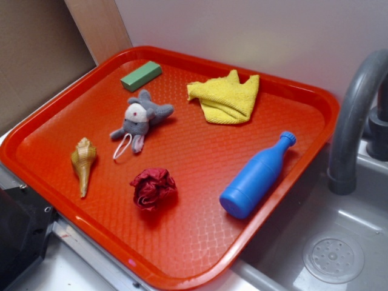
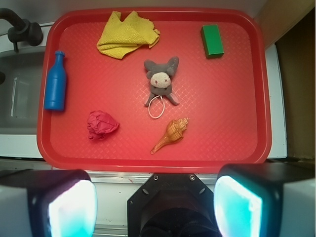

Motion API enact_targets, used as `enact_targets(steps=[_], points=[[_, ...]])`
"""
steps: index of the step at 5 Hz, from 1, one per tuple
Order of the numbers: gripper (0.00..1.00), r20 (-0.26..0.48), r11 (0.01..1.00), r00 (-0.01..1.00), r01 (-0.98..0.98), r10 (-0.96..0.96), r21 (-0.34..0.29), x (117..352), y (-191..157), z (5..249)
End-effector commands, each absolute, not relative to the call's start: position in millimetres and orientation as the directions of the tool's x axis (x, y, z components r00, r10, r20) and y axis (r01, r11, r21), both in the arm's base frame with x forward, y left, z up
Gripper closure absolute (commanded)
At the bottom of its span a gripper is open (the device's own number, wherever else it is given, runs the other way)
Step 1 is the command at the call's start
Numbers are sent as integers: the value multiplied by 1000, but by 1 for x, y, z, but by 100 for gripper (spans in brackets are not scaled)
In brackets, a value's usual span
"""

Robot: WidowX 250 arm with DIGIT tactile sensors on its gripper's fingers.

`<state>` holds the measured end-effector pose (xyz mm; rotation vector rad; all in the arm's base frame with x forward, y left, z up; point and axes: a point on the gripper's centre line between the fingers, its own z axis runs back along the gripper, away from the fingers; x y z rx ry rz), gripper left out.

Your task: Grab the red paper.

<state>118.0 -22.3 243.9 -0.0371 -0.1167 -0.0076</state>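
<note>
Wrist view shows the pincer (image 2: 154, 207) released, its two pads (image 2: 71, 207) spread wide apart at the bottom edge, high above the bright orange-red plastic tray (image 2: 256, 98) and holding nothing. On the tray, the dark crimson, wrinkled ball of red paper (image 2: 101, 124) lies near the front left, apart from everything else. A blue plastic bottle (image 2: 55, 89) lies beside the left rim, a tan spiral seashell (image 2: 171, 134) right of the paper, a grey plush toy (image 2: 160, 81) in the middle, a folded yellow cloth (image 2: 126, 34) and green block (image 2: 212, 41) at the far side.

Exterior view shows the paper (image 1: 153, 188) between shell (image 1: 83, 160) and bottle (image 1: 257, 177); a grey sink (image 1: 315, 224) borders the tray (image 1: 182, 267).
</note>
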Motion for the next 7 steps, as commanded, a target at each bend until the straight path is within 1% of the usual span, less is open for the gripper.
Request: enact_targets(steps=[1, 2, 3, 4, 5, 6, 7], points=[[0, 117, 999, 993, 10, -5, -37, 118, -22, 244], [0, 46, 964, 964, 260, -263, 61, 143, -35, 235], [0, 21, 899, 900, 433, -435, 58, 158, -47, 225], [0, -54, 762, 763, 646, -644, 38, 166, -66, 202], [0, -156, 571, 574, 818, -804, 67, 157, -83, 168], [0, -200, 376, 371, 927, -907, 14, 149, -99, 138], [0, -216, 372, 372, 927, -903, 43, 147, -114, 114]])
